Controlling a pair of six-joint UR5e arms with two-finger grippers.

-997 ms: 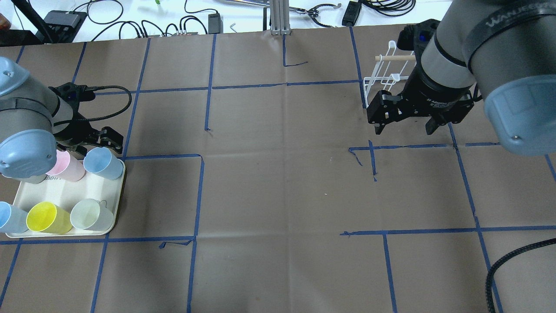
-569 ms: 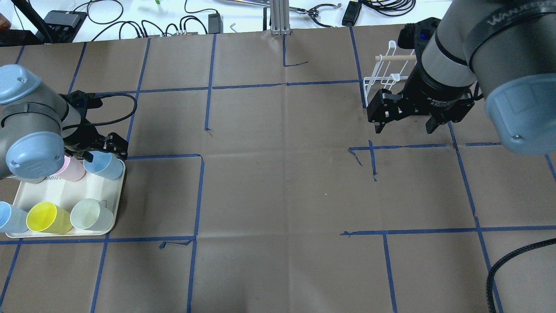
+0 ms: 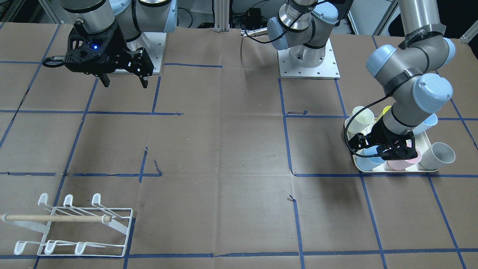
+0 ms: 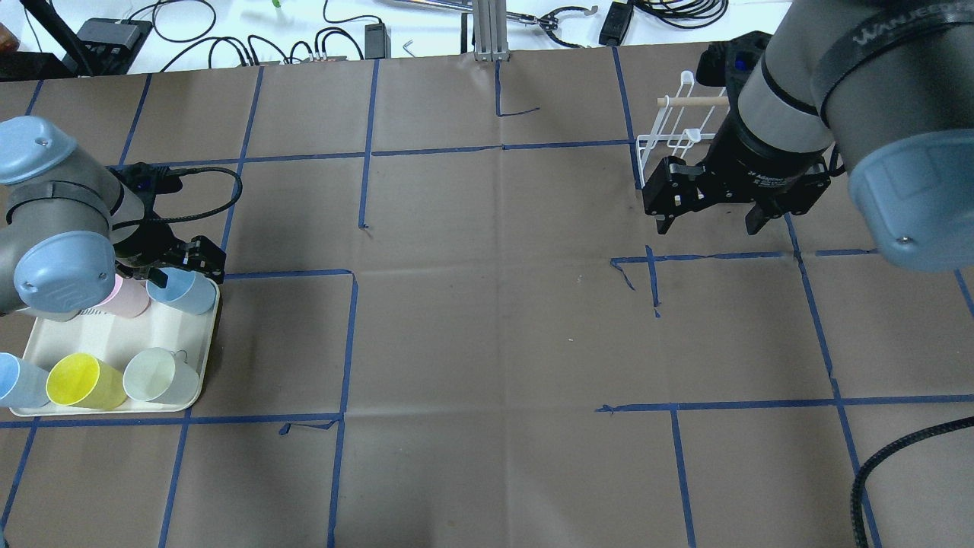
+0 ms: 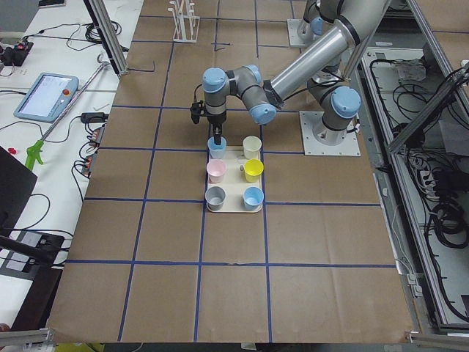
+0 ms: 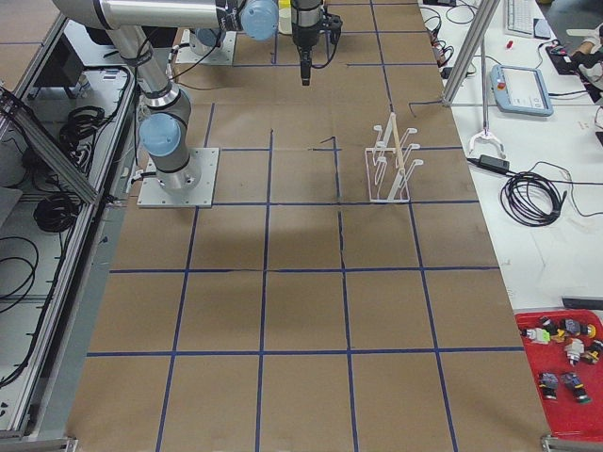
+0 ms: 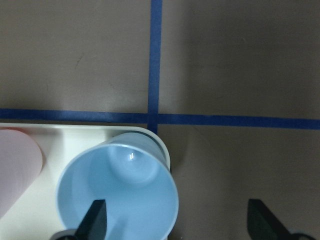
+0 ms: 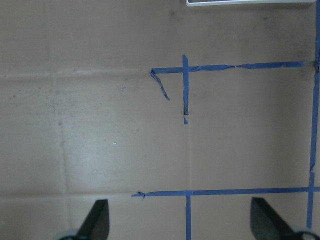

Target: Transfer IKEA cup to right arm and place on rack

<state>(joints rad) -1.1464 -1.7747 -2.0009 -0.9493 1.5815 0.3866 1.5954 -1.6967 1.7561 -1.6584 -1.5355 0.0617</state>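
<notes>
A light blue cup (image 4: 183, 293) stands upright at the far right corner of the cream tray (image 4: 205, 365); it also shows in the left wrist view (image 7: 117, 190) and the front view (image 3: 368, 158). My left gripper (image 4: 183, 262) is open right over it. In the left wrist view (image 7: 180, 222) one finger is over the cup's mouth, the other outside its right wall. My right gripper (image 4: 711, 221) is open and empty, held above the table in front of the white wire rack (image 4: 670, 137). The rack (image 3: 74, 224) holds no cups.
The tray also carries a pink cup (image 4: 129, 298), a yellow cup (image 4: 84, 380), a pale whitish cup (image 4: 156, 375) and another blue cup (image 4: 15, 380). Brown paper with blue tape lines covers the table. Cables and boxes lie beyond the far edge.
My left gripper has moved a little right and down over the blue cup. The right arm has barely moved.
</notes>
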